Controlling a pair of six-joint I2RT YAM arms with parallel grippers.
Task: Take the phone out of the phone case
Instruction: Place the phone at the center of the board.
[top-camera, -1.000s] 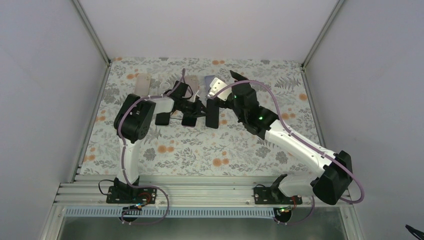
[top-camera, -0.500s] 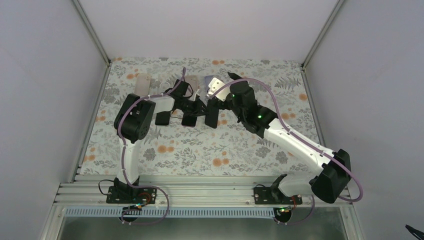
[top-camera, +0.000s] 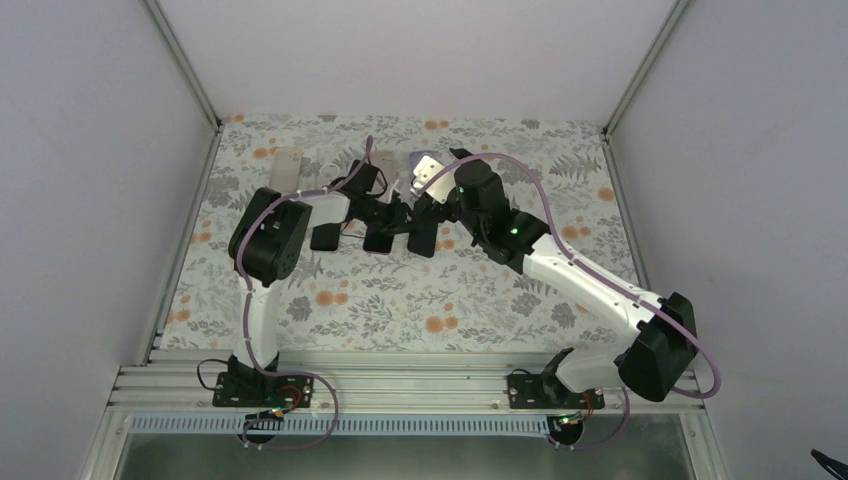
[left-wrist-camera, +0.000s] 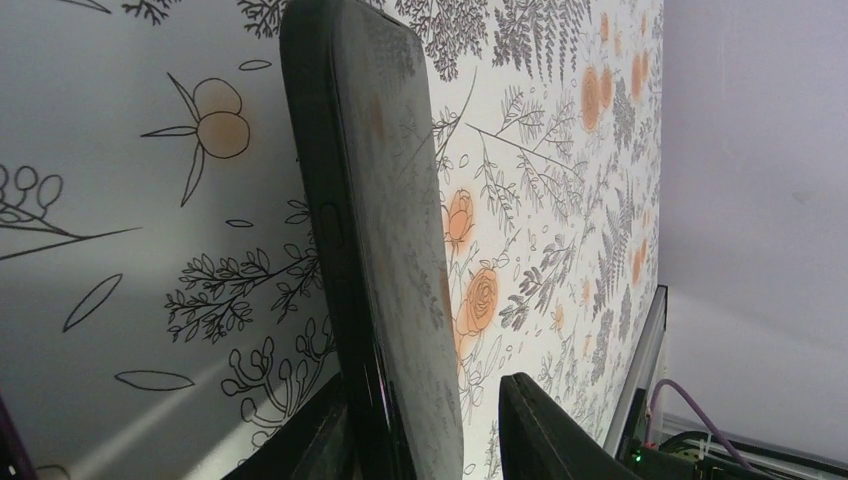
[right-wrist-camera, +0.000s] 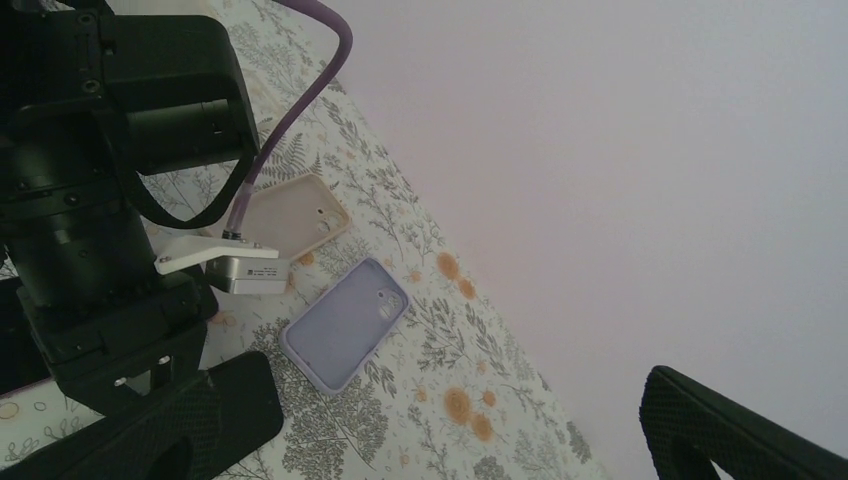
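The black phone in its black case (left-wrist-camera: 372, 250) stands edge-on between my left gripper's fingers, its glossy face mirroring the floral cloth. My left gripper (left-wrist-camera: 420, 440) is open around it: the left finger (left-wrist-camera: 300, 445) touches the case and the right finger (left-wrist-camera: 545, 430) stands off with a gap. From above, the phone (top-camera: 425, 235) sits at mid-table between the left gripper (top-camera: 398, 215) and the right gripper (top-camera: 432, 208). My right gripper (right-wrist-camera: 430, 425) is wide open and empty, with a black rounded corner (right-wrist-camera: 240, 400) beside its lower-left finger.
A lilac case (right-wrist-camera: 345, 323) (top-camera: 420, 163) and a beige case (right-wrist-camera: 300, 215) (top-camera: 385, 168) lie behind the grippers. Another beige case (top-camera: 287, 165) lies at the back left. Two flat black items (top-camera: 325, 237) (top-camera: 378, 241) lie under the left arm.
My right arm has shifted only slightly, its wrist turning. The left arm and the phone have hardly moved.
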